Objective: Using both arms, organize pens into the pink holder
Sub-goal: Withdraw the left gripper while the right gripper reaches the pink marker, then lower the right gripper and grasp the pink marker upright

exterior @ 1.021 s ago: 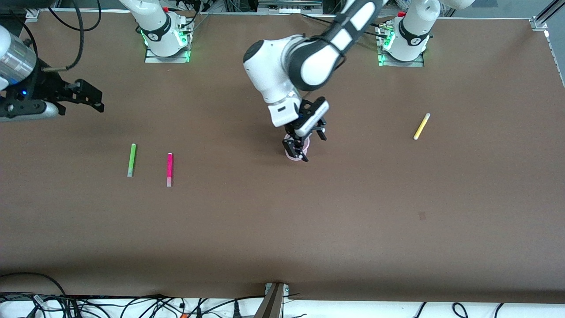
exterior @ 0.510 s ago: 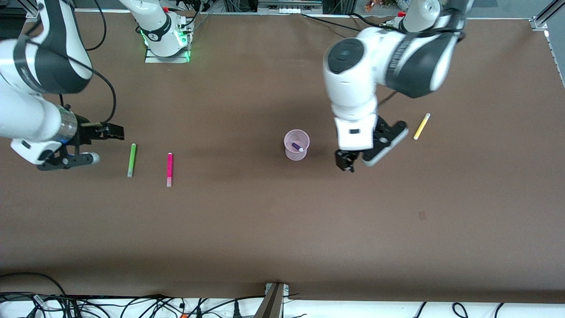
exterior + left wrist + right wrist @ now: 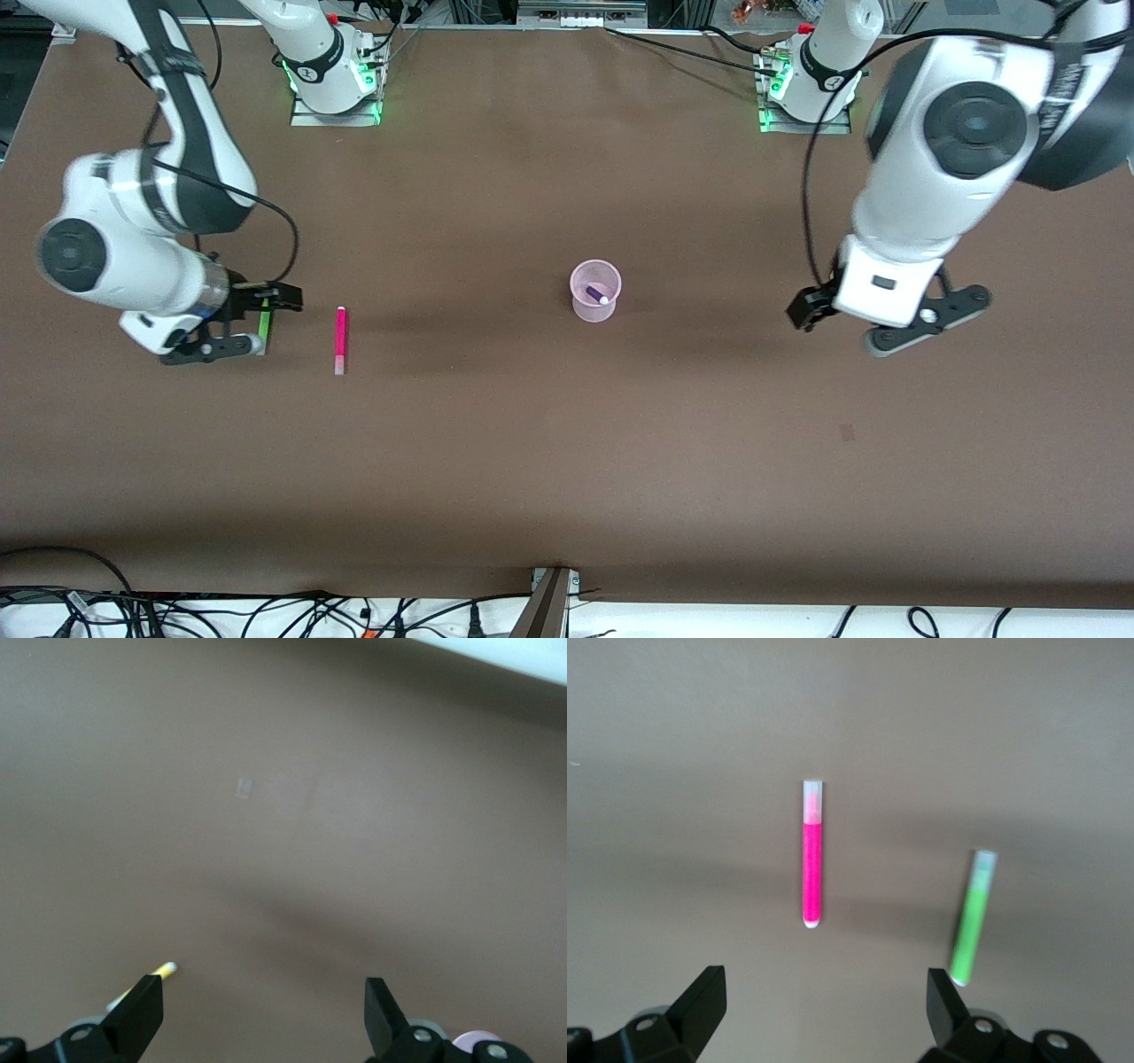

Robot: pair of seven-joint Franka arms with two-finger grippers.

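Overhead, the left gripper hangs spread above the yellow pen, the right gripper spread above the green pen beside the magenta pen, both lengthwise toward the camera, while the holder mid-table keeps the purple pen tilted.

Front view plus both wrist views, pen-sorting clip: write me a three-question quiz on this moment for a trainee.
1. True or false: the dark purple pen is inside the pale pink translucent round holder.
2. Which pen lies closest to the open right gripper?
A. slim green pen
B. yellow pen
C. magenta pen
3. Fill in: ____ pens lie flat on the brown table, outside the holder.

Key: 1 true; 2 A; 3 three.
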